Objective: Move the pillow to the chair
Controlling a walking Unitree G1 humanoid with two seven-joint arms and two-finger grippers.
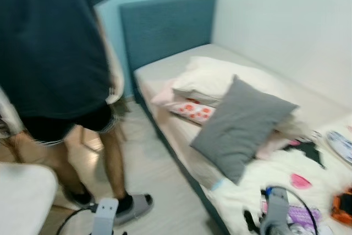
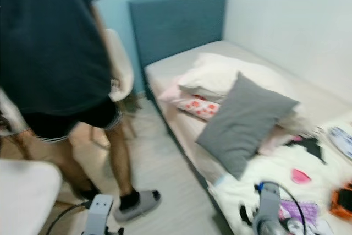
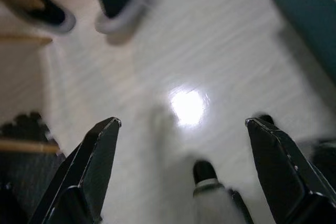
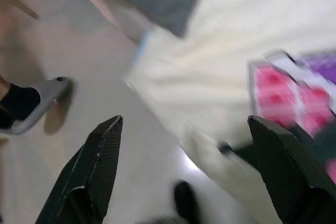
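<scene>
Grey pillow (image 1: pixel 242 127) propped on bed (image 1: pixel 181 130), ahead-left of right gripper (image 4: pixel 186 174); nearer than left gripper (image 3: pixel 184 171); both spread, empty

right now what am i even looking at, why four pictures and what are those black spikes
A walking humanoid robot took these. Two pictures come from its head cameras, looking down at a bed with a grey pillow, a white pillow and scattered bits; a person stands alongside. The other two come from wrist cameras. The black spikes are its jaws: the left gripper hangs open over the floor, the right gripper open at the bed's edge. Neither holds anything.
</scene>
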